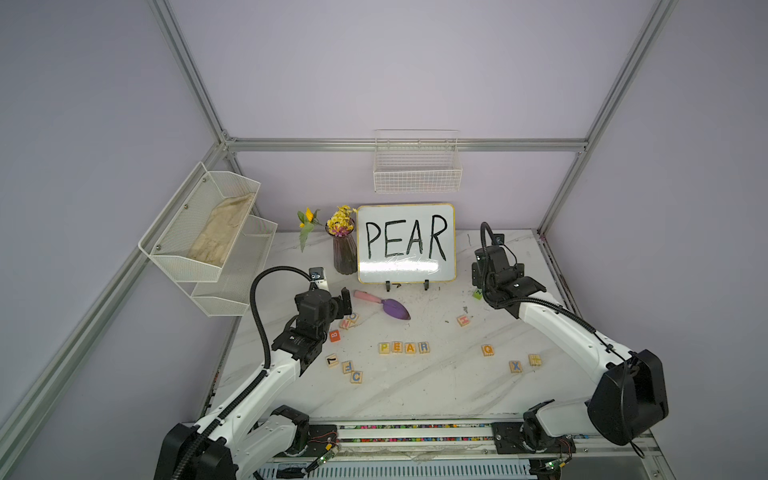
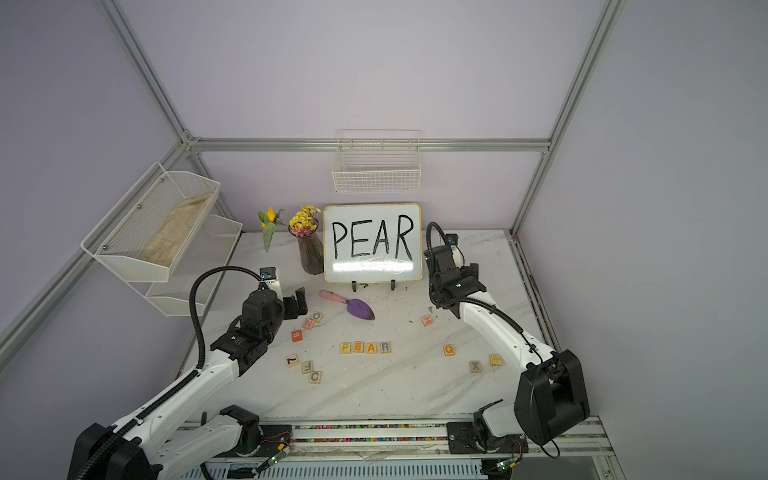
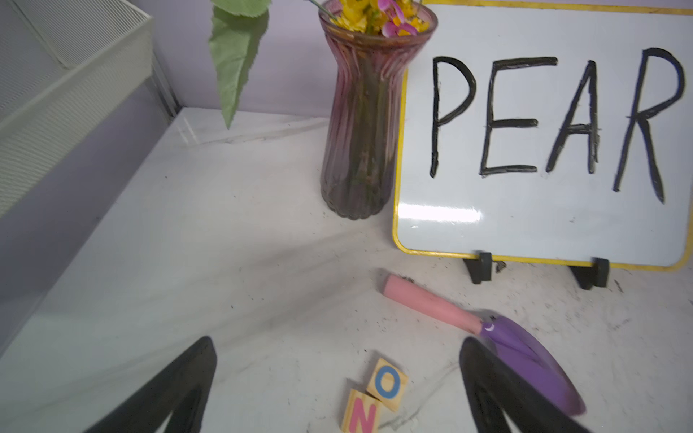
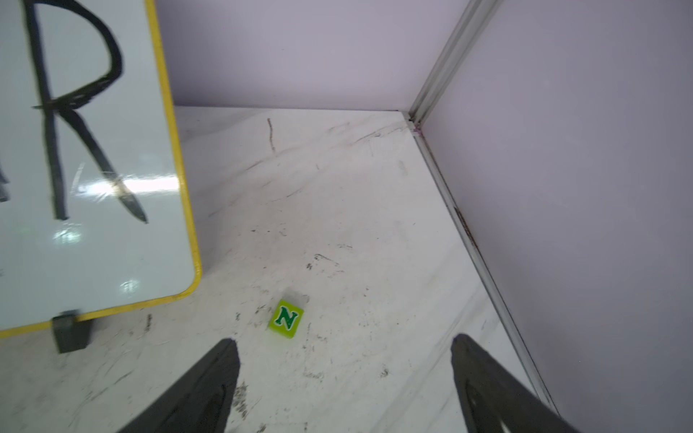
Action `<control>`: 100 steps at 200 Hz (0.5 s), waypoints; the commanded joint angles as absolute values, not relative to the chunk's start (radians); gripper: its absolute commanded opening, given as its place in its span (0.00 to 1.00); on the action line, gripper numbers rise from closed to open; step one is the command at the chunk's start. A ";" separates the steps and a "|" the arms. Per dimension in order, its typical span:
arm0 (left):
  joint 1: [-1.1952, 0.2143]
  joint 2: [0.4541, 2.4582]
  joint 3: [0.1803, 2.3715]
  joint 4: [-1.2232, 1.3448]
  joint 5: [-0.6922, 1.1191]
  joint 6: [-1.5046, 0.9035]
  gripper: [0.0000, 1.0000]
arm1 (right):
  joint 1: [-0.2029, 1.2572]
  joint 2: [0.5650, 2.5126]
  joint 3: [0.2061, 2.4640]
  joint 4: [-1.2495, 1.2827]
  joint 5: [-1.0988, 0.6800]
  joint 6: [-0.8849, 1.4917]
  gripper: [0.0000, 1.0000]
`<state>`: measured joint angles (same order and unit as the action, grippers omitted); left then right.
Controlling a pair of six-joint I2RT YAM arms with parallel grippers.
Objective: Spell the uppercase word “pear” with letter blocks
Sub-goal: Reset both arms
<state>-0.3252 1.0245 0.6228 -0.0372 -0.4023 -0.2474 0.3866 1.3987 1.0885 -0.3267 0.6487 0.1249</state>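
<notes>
The four letter blocks lie side by side in a row mid-table, seen in both top views: yellow P (image 1: 384,348) (image 2: 345,348), orange E (image 1: 397,347), orange A (image 1: 410,347), bluish R (image 1: 423,347) (image 2: 385,347). No gripper touches them. My left gripper (image 1: 343,303) (image 3: 337,343) hovers open and empty at the back left, over the N and O blocks (image 3: 375,397). At the back right, beside the whiteboard, my right gripper (image 4: 344,340) is open and empty, with a green N block (image 4: 287,319) on the table just ahead of its fingertips.
A whiteboard (image 1: 405,266) lettered PEAR stands at the back, a vase of flowers (image 1: 345,253) to its left. A pink-handled purple trowel (image 1: 384,305) lies in front. Spare blocks are scattered: B (image 1: 334,336), F (image 1: 348,366), C (image 1: 356,376), H (image 1: 463,320), Q (image 1: 487,350), X (image 1: 515,366).
</notes>
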 commanded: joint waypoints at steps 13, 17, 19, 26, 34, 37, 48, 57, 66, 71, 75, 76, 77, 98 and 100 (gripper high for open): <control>-0.213 1.067 0.601 0.168 -0.494 -0.102 1.00 | 0.280 1.395 0.964 -0.111 0.680 0.059 0.91; -0.196 1.069 0.586 0.199 -0.495 -0.094 1.00 | 0.272 1.394 0.944 -0.084 0.680 0.055 0.91; -0.189 1.069 0.575 0.221 -0.495 -0.091 1.00 | 0.269 1.394 0.934 -0.070 0.682 0.054 0.91; -0.163 1.073 0.542 0.288 -0.490 -0.081 1.00 | 0.259 1.394 0.901 -0.022 0.697 0.051 0.94; -0.137 1.081 0.504 0.363 -0.492 -0.076 1.00 | 0.250 1.396 0.867 0.022 0.748 0.058 0.97; -0.125 1.085 0.490 0.394 -0.493 -0.077 1.00 | 0.246 1.397 0.857 0.036 0.770 0.062 0.97; -0.088 1.108 0.445 0.494 -0.477 -0.081 1.00 | 0.227 1.405 0.830 0.056 0.829 0.080 0.98; -0.066 1.138 0.420 0.550 -0.471 -0.081 1.00 | 0.206 1.410 0.812 0.059 0.834 0.095 0.97; -0.052 1.176 0.410 0.584 -0.469 -0.084 1.00 | 0.187 1.413 0.790 0.068 0.845 0.111 0.97; -0.048 1.200 0.409 0.594 -0.468 -0.084 1.00 | 0.179 1.413 0.776 0.082 0.841 0.111 0.97; -0.046 1.220 0.410 0.598 -0.468 -0.083 1.00 | 0.172 1.411 0.760 0.101 0.832 0.108 0.97; -0.046 1.225 0.411 0.600 -0.468 -0.083 1.00 | 0.170 1.411 0.756 0.105 0.829 0.106 0.97; -0.046 1.228 0.410 0.601 -0.468 -0.084 1.00 | 0.169 1.410 0.752 0.111 0.827 0.104 0.97; -0.046 1.325 0.394 0.673 -0.487 -0.112 1.00 | 0.153 1.419 0.663 0.280 0.812 0.032 0.97; -0.046 1.333 0.390 0.687 -0.490 -0.114 1.00 | 0.153 1.420 0.654 0.300 0.812 0.025 0.97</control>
